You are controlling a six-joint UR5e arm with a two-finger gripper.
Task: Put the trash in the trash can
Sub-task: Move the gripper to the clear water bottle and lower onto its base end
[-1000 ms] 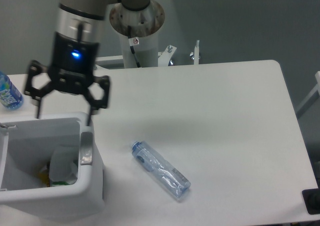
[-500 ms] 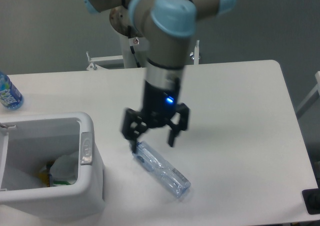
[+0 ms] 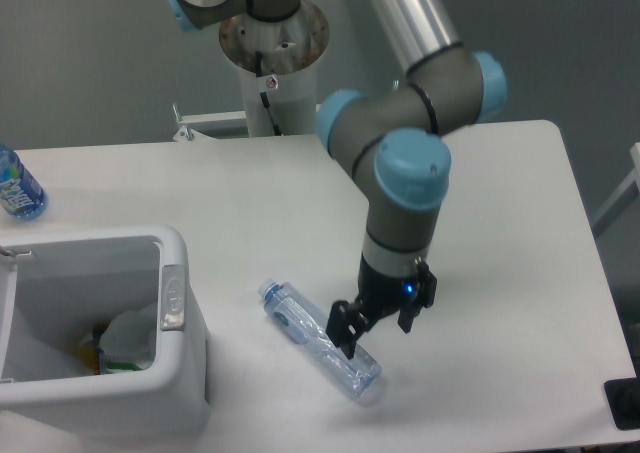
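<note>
At nine o'clock we see the trash can [image 3: 175,303], some rubbish already inside. Toward five o'clock the slim clear bottle [image 3: 320,340] lies flat on the surface [image 3: 500,223]. Our gripper [image 3: 378,325] hangs high over its far end, jaws parted and holding nothing. Gripping so near that end, the round bottle could roll or squirt free.

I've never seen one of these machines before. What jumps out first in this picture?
The big grey arm with pale blue caps, bending down over the white table, catches the eye first; its black gripper hangs well above the far end of a clear bluish bottle lying on its side. At the left stands a white trash can, open, with some rubbish already inside. A bottle with a bright blue label peeks in at the left edge.
</note>
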